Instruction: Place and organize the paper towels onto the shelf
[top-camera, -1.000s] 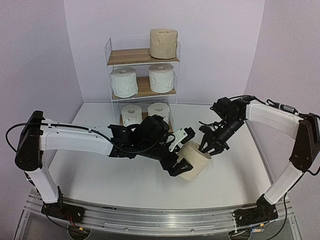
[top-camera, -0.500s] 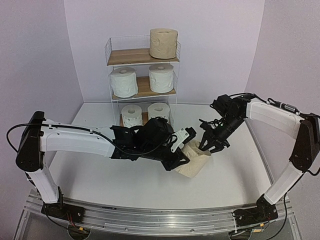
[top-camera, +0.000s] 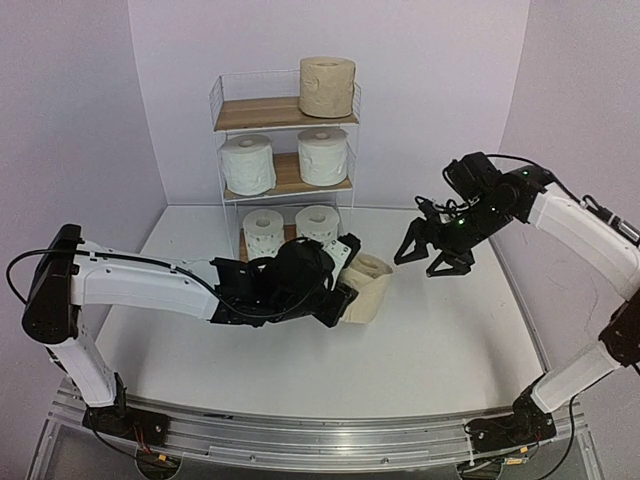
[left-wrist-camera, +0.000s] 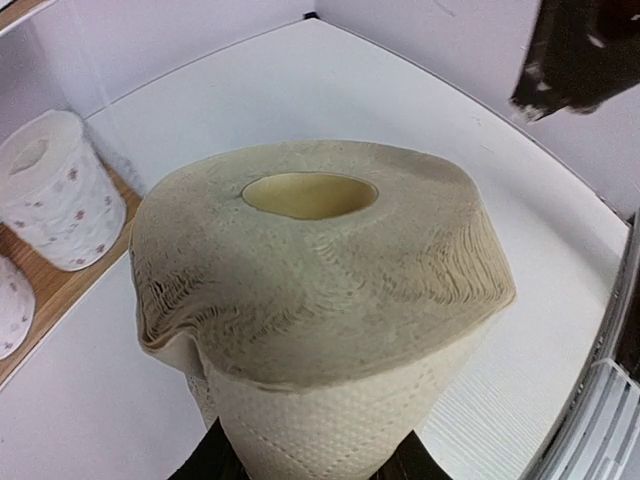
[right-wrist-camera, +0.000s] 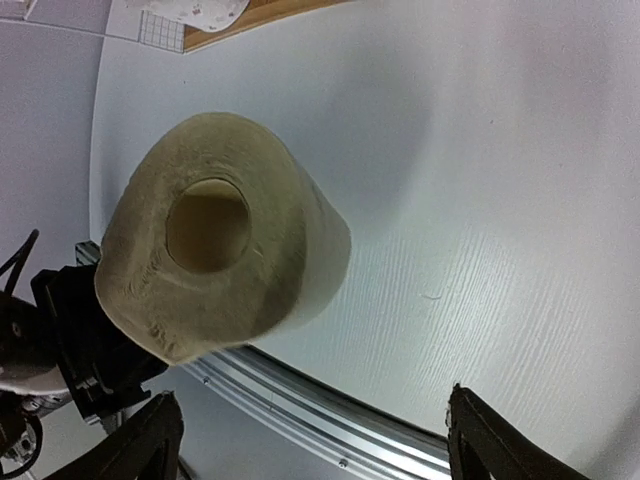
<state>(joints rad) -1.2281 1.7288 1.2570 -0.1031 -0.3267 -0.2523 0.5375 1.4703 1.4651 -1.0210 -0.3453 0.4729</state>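
Observation:
My left gripper (top-camera: 347, 279) is shut on a tan paper towel roll (top-camera: 365, 289), squeezing its lower side, and holds it just right of the shelf's (top-camera: 262, 112) foot. In the left wrist view that roll (left-wrist-camera: 320, 290) sits large in the middle of the frame, with dark fingers (left-wrist-camera: 212, 466) just showing at its base. My right gripper (top-camera: 425, 262) hangs open and empty above the table, to the right of the roll and apart from it. Its wrist view shows the roll (right-wrist-camera: 215, 235) beyond the spread fingertips (right-wrist-camera: 150, 440). The shelf carries a tan roll (top-camera: 327, 86) on top, two white rolls (top-camera: 248, 164) in the middle and two dotted rolls (top-camera: 264, 231) at the bottom.
The left half of the top board (top-camera: 255, 112) is bare. The white table (top-camera: 450, 350) ends in a metal rail (top-camera: 320, 440) at the near edge. A dotted roll (left-wrist-camera: 55, 190) stands on the bottom board (left-wrist-camera: 60, 290) left of the held roll.
My left gripper has shut on the tan roll and drawn it left toward the shelf. My right gripper has let go of it, opened, and risen up and to the right.

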